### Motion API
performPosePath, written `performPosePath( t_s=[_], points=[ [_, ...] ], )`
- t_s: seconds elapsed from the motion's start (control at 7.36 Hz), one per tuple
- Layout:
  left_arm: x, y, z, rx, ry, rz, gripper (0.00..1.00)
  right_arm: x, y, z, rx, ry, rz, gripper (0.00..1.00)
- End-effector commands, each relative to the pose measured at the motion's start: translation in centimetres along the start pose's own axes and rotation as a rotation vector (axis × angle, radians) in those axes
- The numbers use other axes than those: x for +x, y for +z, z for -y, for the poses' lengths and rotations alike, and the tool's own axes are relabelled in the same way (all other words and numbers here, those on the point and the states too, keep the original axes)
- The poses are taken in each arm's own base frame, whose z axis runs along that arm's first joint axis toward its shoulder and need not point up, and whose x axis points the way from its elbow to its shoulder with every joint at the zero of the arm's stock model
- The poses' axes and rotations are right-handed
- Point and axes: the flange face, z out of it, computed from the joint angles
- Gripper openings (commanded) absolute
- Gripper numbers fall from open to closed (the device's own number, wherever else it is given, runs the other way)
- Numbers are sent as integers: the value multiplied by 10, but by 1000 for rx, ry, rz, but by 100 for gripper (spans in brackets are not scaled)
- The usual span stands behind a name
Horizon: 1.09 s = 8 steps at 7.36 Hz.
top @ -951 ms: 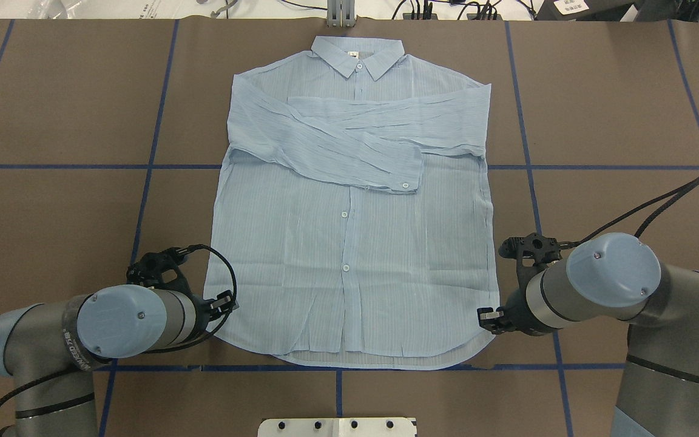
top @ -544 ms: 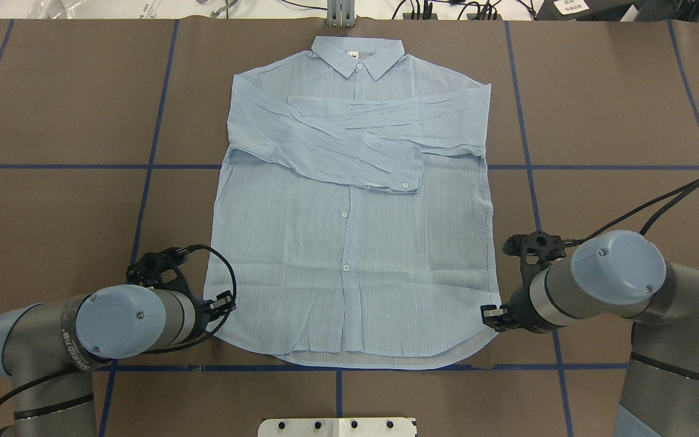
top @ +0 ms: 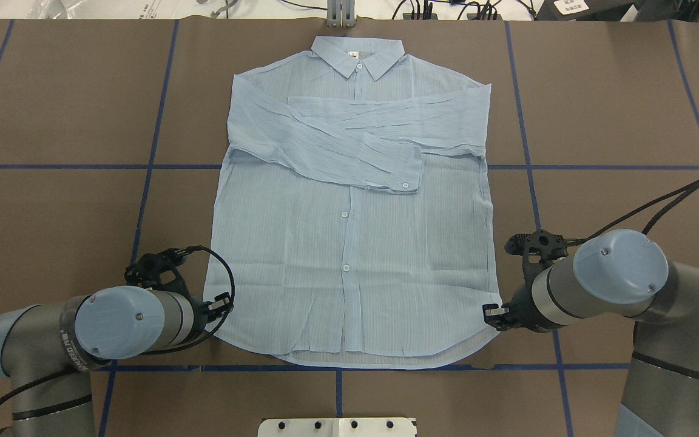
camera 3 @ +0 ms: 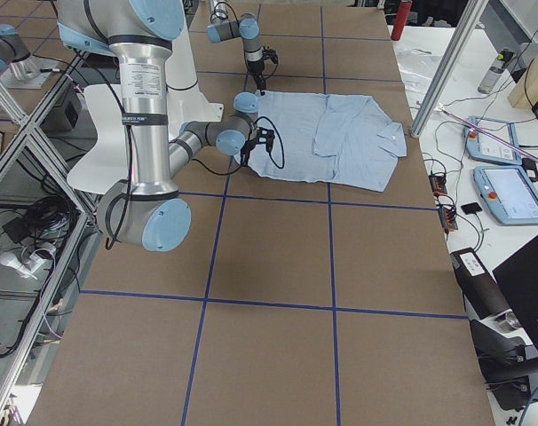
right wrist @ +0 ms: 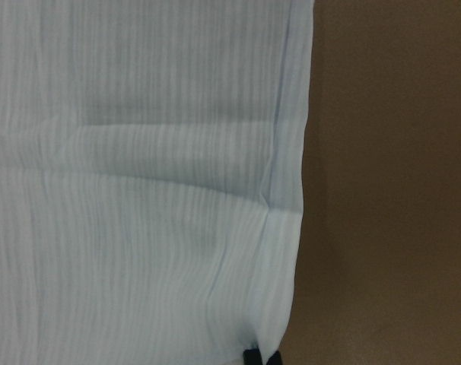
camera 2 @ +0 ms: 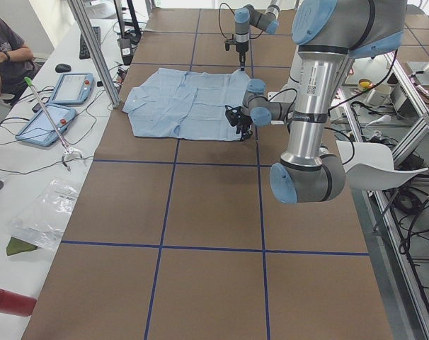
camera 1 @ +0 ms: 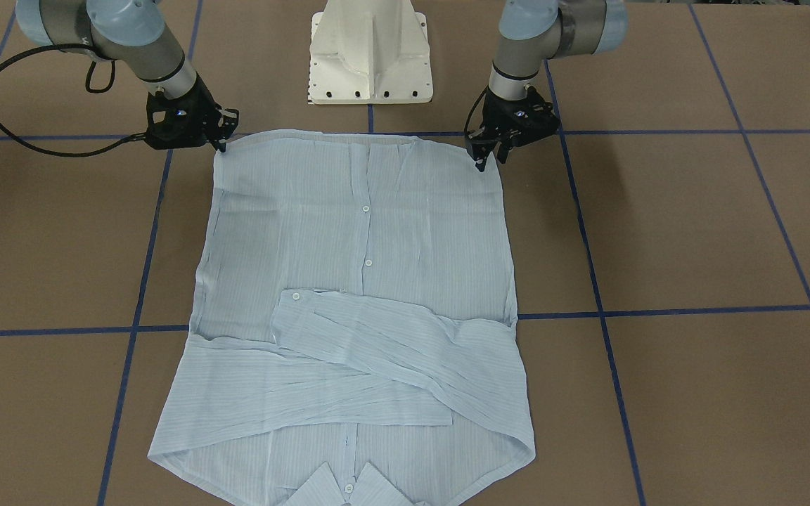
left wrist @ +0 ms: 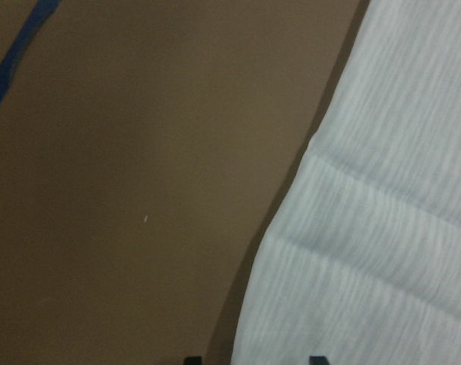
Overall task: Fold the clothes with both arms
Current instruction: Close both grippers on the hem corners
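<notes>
The pale blue striped shirt (top: 349, 243) lies flat, front up, collar at the far edge, both sleeves folded across the chest. It also shows in the front view (camera 1: 363, 232). My left gripper (top: 223, 301) is low at the hem's left corner; in the left wrist view its two fingertips stand apart, open, astride the shirt's edge (left wrist: 291, 251). My right gripper (top: 490, 314) is at the hem's right corner; in the right wrist view (right wrist: 259, 357) its tips are together on the shirt's side edge (right wrist: 287, 228). In the front view the left gripper (camera 1: 484, 153) and the right gripper (camera 1: 221, 140) sit at the hem corners.
The brown table cover carries a grid of blue tape lines (top: 143, 200). The white pedestal base (camera 1: 370, 56) stands behind the hem. A side table with tablets (camera 2: 59, 99) and a seated person (camera 2: 2, 49) lies beyond the collar end.
My right gripper has shifted slightly to the right at the hem corner. My left arm has stayed in place. The shirt lies as before.
</notes>
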Motion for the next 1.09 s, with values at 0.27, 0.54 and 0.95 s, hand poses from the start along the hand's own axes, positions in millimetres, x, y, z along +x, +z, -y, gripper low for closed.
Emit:
performPosePath(
  t_s=[0.27,0.54,0.95],
  points=[
    [-2,4,-13,-9,22,37,49,0,1,1,0,1,-1,0],
    [0,2,-14,-11,22,31,41,1,1,1,1,2,-2,0],
    [2,-2,-14,-13,24,22,14,8,-5,3,-6,12,0,0]
  ],
)
